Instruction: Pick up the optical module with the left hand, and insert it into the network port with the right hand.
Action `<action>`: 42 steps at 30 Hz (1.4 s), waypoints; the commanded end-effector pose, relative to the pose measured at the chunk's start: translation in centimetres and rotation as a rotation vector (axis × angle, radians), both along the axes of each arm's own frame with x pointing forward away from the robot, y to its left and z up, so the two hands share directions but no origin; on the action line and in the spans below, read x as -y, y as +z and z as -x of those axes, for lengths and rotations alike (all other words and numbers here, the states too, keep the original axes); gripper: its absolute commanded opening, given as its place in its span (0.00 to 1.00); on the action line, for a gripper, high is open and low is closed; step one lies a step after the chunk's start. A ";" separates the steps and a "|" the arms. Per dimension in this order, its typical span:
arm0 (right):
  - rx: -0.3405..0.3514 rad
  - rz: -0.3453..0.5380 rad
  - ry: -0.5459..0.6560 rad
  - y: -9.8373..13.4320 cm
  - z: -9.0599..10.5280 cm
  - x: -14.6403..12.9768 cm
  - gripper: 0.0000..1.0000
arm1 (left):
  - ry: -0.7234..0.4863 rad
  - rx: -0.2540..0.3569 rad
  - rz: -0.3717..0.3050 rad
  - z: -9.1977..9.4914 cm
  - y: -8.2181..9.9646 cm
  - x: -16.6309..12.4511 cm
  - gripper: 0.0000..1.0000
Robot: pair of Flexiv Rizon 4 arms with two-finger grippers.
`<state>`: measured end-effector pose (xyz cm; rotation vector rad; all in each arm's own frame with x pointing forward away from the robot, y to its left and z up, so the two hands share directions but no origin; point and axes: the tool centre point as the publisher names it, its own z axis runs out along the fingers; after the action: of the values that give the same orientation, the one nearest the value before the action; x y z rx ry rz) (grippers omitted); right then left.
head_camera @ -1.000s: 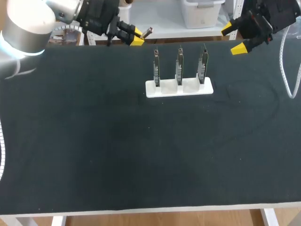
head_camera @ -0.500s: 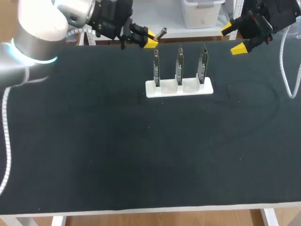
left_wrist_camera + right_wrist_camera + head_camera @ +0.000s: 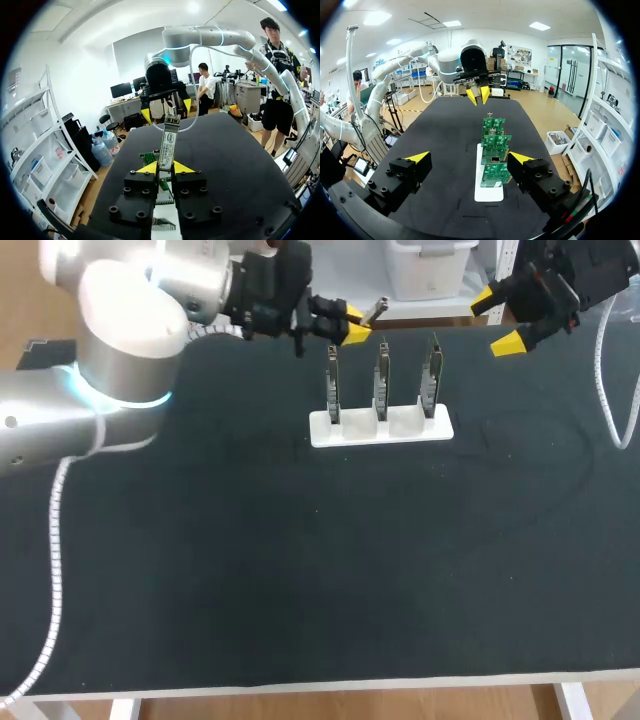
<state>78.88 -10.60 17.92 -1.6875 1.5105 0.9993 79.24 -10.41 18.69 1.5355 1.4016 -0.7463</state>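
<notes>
With left end effector [image 3: 347, 325] clamped on the module [image 3: 169, 141] and right end effector [image 3: 496, 320] wide open, empty: carry rightward slowly, keeping level.

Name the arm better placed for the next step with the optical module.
Left, probably. The left pincer is shut on the slim silver metal optical module near the white rack of green circuit boards; the right pincer hangs open and empty, off to the side.
</notes>
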 end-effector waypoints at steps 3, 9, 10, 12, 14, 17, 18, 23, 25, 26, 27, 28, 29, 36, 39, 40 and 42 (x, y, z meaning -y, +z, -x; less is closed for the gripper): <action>0.002 0.001 -0.003 0.0 0.2 0.0 1.00 | -0.013 0.007 0.015 0.0 -0.1 1.8 0.00; 0.002 0.001 -0.003 0.0 0.2 0.0 1.00 | -0.011 -0.017 0.040 0.3 -0.6 2.2 0.00; 0.002 0.001 -0.003 0.0 0.2 0.0 1.00 | -0.011 -0.022 0.043 0.3 -0.7 2.3 0.00; 0.002 0.001 -0.003 0.0 0.2 0.0 1.00 | -0.008 -0.032 0.055 0.4 -1.0 2.4 0.00; 0.002 0.001 -0.003 0.0 0.2 0.0 1.00 | -0.007 -0.040 0.059 0.5 -1.3 2.7 0.00; 0.002 0.001 -0.003 0.0 0.2 0.0 1.00 | -0.013 -0.047 0.073 0.4 -1.6 3.1 0.00; 0.002 0.001 -0.003 0.0 0.2 0.0 1.00 | -0.020 -0.049 0.074 0.3 -1.6 3.3 0.00; 0.002 0.001 -0.003 0.0 0.2 0.0 1.00 | -0.035 -0.044 0.074 0.0 -1.1 3.8 0.00; 0.002 0.001 -0.003 0.0 0.2 0.0 1.00 | -0.040 -0.041 0.071 -0.1 -0.8 3.9 0.00; 0.002 0.001 -0.003 0.0 0.2 0.0 1.00 | -0.042 -0.041 0.069 -0.1 -0.7 4.0 0.00; 0.002 0.001 -0.003 0.0 0.2 0.0 1.00 | -0.042 -0.041 0.067 -0.2 -0.6 4.0 0.00; 0.002 0.001 -0.003 0.0 0.2 0.0 1.00 | -0.047 -0.039 0.064 -0.2 -0.4 4.1 0.00; 0.002 0.001 -0.003 0.0 0.2 0.0 1.00 | -0.048 -0.038 0.062 -0.3 -0.2 4.2 0.00; 0.002 0.001 -0.003 0.0 0.2 0.0 1.00 | -0.066 -0.041 0.063 -0.5 0.2 5.1 0.00; 0.002 0.001 -0.003 0.0 0.2 0.0 1.00 | -0.093 -0.032 0.080 -0.7 0.3 5.5 0.00; 0.002 0.001 -0.003 0.0 0.2 0.0 1.00 | -0.094 -0.029 0.089 -0.8 0.2 5.6 0.00; 0.002 0.001 -0.003 0.0 0.2 0.0 1.00 | -0.099 -0.015 0.103 -1.0 0.1 5.5 0.00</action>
<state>78.88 -10.62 17.92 -1.6874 1.5106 0.9992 79.27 -15.72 19.28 1.5310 1.3066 -0.8647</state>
